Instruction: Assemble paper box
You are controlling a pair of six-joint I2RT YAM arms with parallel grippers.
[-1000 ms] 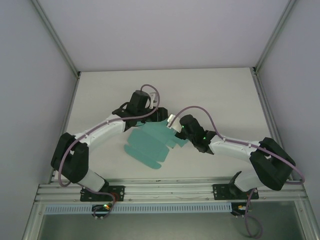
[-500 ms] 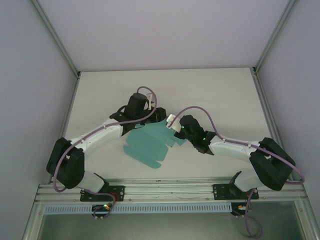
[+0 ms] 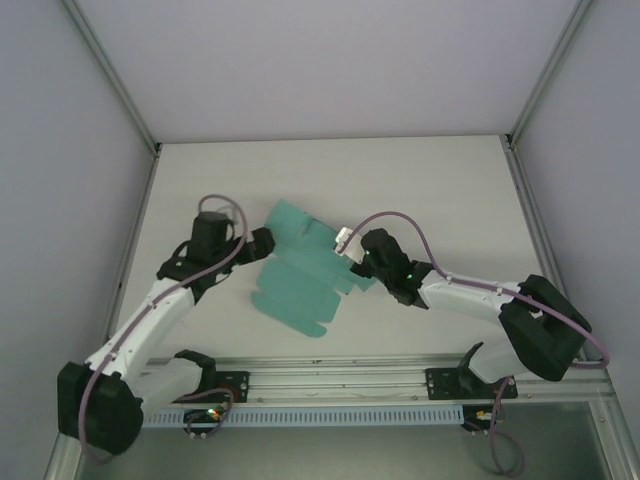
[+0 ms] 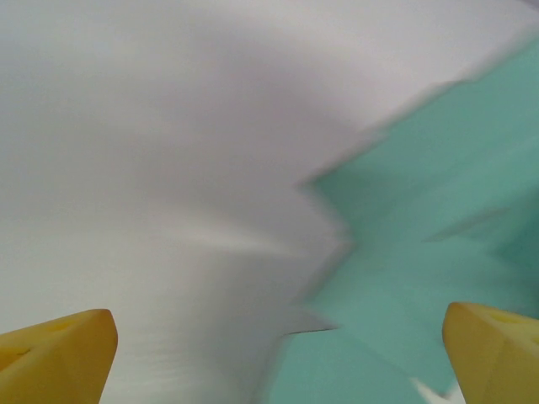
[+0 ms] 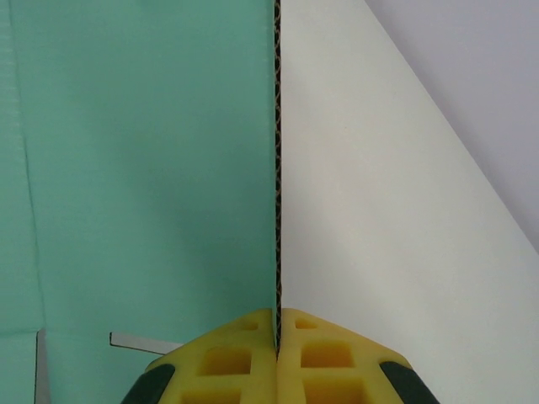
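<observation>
— What had the left gripper [image 3: 266,241] done?
— It had let go. Its jaws stood wide apart with nothing between them, and the arm had swung back to the left, just clear of the paper box [image 3: 300,285].
— And the right gripper [image 5: 276,321]?
— Clamped as before, pinching the sheet's right edge. The box was still a partly folded green sheet, with one side held up off the table [image 3: 430,180], between the two arms.
— What did that mean?
— Probably one fold was finished and a new hold was due. The far flap [image 3: 292,216] now lay uncovered.
— Anything unclear?
— The left wrist view was smeared, so I couldn't tell whether that flap stood up or lay flat. The right gripper hid the sheet's edge beneath it.
</observation>
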